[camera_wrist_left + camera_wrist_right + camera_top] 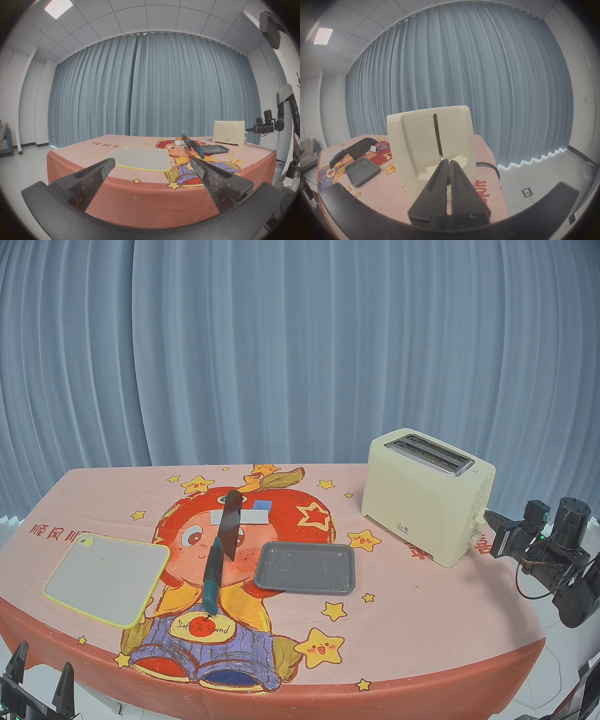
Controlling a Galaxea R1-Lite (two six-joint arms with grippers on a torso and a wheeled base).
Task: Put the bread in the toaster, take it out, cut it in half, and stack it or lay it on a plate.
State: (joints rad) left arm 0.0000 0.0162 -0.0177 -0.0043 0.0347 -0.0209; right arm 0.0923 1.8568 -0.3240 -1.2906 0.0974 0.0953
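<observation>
The cream toaster (425,493) stands at the right of the table, and I cannot tell what is in its two top slots. My right gripper (490,516) is shut, its tips against the toaster's side lever (457,159), low in its slot. A grey plate (306,567) lies mid-table. Left of it is a knife (220,546) with a dark blade and teal handle, its blade raised at a tilt. A grey cutting board (106,577) with a yellow rim lies at the left. My left gripper (40,671) hangs open, nothing in it, just in front of the table's front left corner.
Small white and blue cards (250,515) lie behind the knife. The toaster's black cord (487,165) runs off the table's right side. A printed pink cloth (400,627) covers the table, with free room along its front and right of the plate.
</observation>
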